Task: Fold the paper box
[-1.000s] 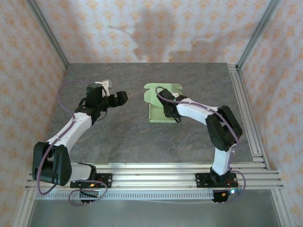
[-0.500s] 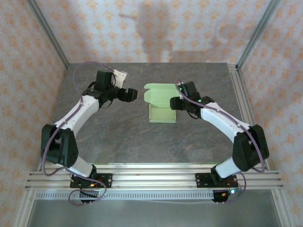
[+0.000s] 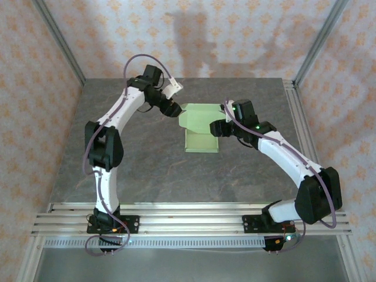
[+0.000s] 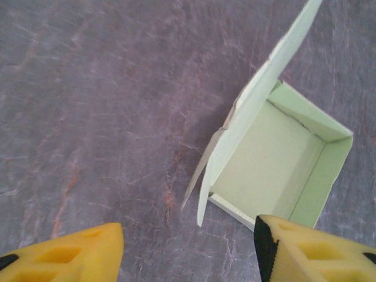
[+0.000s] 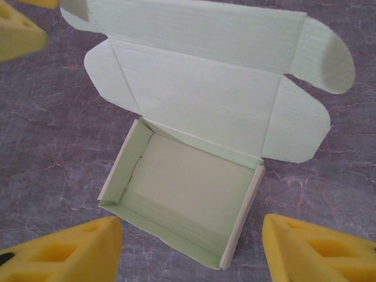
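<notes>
Fingers (image 4: 64,252) of my left pincer (image 4: 188,252) stand apart with nothing between them, poised just beside the paper box (image 4: 267,167), whose open lid rises edge-on in front of me. My right pincer (image 5: 191,252) is released too, its yellow tips spread wide before the tray's near wall and gripping nothing. Between my two arms the box rests on the grey table (image 3: 147,170), with the tray open and the rounded tabs spread.
</notes>
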